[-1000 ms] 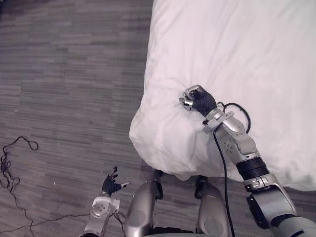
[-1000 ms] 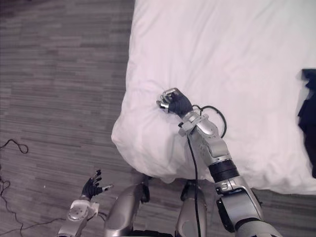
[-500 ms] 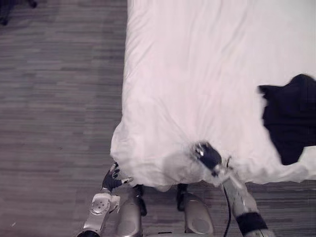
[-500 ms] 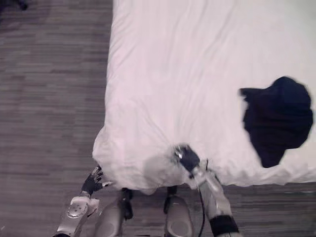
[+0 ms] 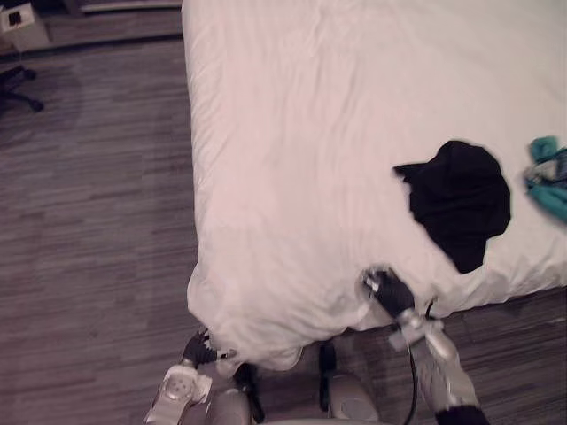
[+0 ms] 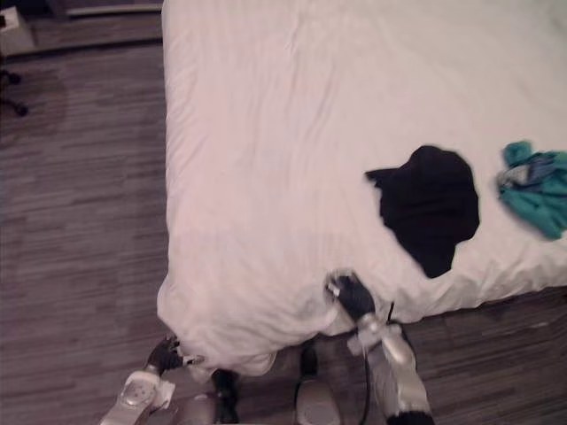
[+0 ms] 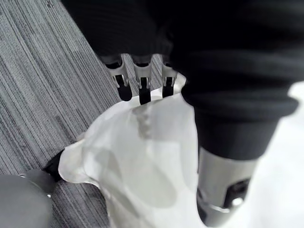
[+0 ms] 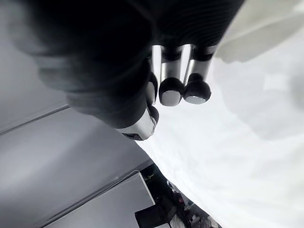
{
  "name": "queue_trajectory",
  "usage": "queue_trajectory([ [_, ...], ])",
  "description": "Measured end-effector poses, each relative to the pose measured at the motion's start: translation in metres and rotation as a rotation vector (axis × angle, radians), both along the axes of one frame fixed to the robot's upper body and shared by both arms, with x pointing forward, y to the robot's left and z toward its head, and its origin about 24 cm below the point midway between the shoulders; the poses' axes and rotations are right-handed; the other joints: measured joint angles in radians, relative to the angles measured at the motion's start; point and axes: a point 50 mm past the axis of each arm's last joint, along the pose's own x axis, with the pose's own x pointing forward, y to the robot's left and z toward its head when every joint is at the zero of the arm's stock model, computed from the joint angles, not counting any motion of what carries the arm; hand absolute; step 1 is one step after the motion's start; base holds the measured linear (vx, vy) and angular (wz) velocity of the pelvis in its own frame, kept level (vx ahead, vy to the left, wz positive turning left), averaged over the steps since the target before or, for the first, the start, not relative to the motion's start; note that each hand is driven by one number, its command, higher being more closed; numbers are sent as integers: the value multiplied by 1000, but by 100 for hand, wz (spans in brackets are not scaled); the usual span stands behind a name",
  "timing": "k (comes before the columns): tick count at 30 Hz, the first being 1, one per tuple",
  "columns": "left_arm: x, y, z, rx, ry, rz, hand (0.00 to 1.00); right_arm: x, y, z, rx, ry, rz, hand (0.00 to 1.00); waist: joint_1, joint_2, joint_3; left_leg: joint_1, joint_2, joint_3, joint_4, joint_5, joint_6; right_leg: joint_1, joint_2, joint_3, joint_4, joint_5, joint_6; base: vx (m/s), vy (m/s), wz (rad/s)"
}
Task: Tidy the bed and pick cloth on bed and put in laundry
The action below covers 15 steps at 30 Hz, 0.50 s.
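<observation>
"Where is the black cloth (image 5: 456, 199)?"

"It lies on the bed (image 5: 292, 115), near the foot edge. I think it is soft, light and floppy. Best to grab a bunch in the middle."

"And the hands?"

"The right robot hand (image 5: 387, 289) rests on the bed's edge. I can't tell if it is pinching. The left robot hand (image 6: 165, 355) is straight, down by the corner."

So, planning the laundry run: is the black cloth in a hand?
No, the black cloth lies flat on the bed, apart from the right hand.
</observation>
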Motion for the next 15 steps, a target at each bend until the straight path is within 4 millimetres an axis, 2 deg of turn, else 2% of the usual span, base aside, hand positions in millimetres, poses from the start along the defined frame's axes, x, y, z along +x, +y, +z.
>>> queue_trajectory([
  [1,4,-1,2,2,-8,-11,0,9,0,7,-5,-35,-8,100,1,4,7,-19,-1,-3,19,-5,6,-11,-5,1,3,3,1,-150,47,12],
  [2,18,-5,7,4,-42,-39,0,33,-4,30,-37,-120,-36,100,7,25,48,-71,-4,-15,87,-24,24,-38,-19,1,24,10,7,-141,44,16],
  [3,24,-7,10,2,-58,-49,0,41,-6,39,-53,-152,-49,100,9,35,67,-88,-5,-18,112,-30,30,-47,-25,1,33,12,8,-177,55,16],
  [5,51,-18,25,-15,-144,-89,0,75,-21,80,-76,-279,-172,100,19,86,144,-165,-6,-18,183,-48,48,-113,-44,11,70,23,19,-234,71,5],
  [7,64,-24,35,-34,-199,-102,0,89,-29,104,-22,-338,-278,100,28,115,184,-210,-6,-7,201,-52,49,-165,-51,23,92,29,18,-150,46,-7],
  [8,67,-25,38,-41,-216,-101,0,92,-31,110,-7,-351,-315,100,36,118,193,-227,-5,8,205,-53,50,-195,-52,37,102,31,17,-134,39,-18],
  [11,74,-29,43,-50,-243,-106,0,87,-36,115,36,-382,-386,100,36,120,214,-273,9,30,238,-61,57,-244,-48,50,117,35,14,-30,8,-19],
  [15,75,-37,44,-84,-265,-85,0,76,-40,101,53,-351,-454,100,25,118,224,-267,19,56,259,-74,57,-246,-41,70,117,38,18,61,2,-20],
])
